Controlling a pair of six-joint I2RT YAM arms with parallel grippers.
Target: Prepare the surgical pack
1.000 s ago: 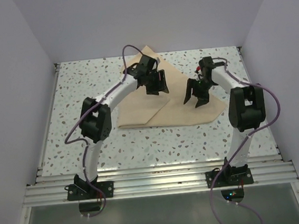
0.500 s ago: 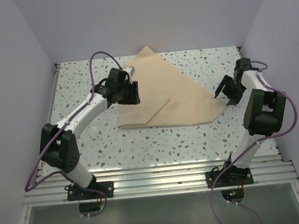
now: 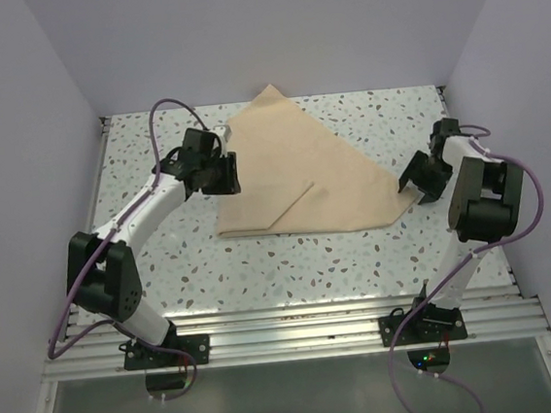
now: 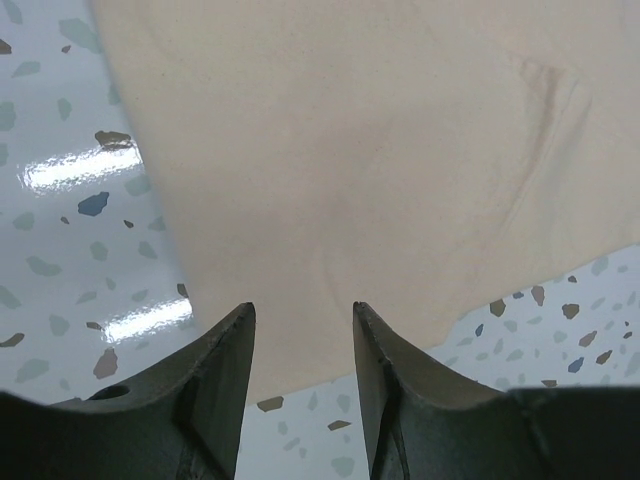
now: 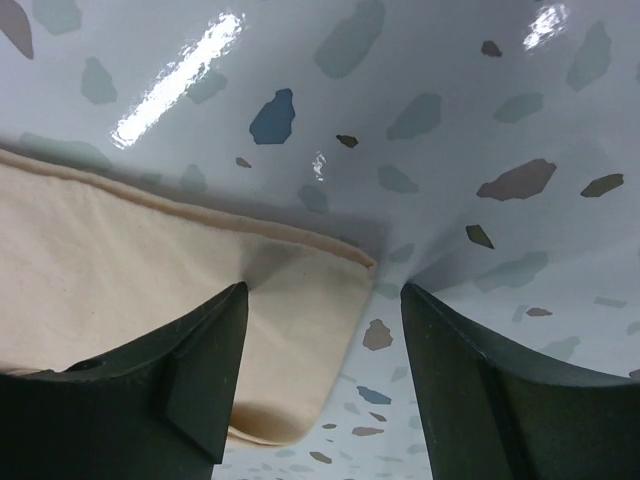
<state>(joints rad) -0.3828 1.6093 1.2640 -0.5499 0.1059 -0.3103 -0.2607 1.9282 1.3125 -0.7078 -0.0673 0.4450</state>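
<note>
The right end effector (image 5: 322, 290) stands spread. Its jaws sit either side of the pointed right corner of the wrap sheet (image 5: 130, 260) without pinching it, and the hemmed corner lies flat between them at the centre of the right wrist view. The left end effector (image 4: 300, 310) is spread too, with nothing between its jaws. It is poised at the sheet's left edge, and the cloth runs away from it toward the top of the left wrist view.

From above, the sheet lies mid-frame, folded into a rough triangle. Its long axis runs left to right along the lower fold, and its apex points to the upper centre. Each arm sits at its own end of that axis, but the right is clearly nearer and looks better lined up on a corner. I judge that the coming move is a grasp at the right end. Only the cloth of the pack is in view.

The speckled white surface (image 3: 291, 264) is glossy, with a metal rail (image 3: 288, 337) across the bottom of the frame. Plain pale walls (image 3: 268, 31) close it in at the left, right and back.
</note>
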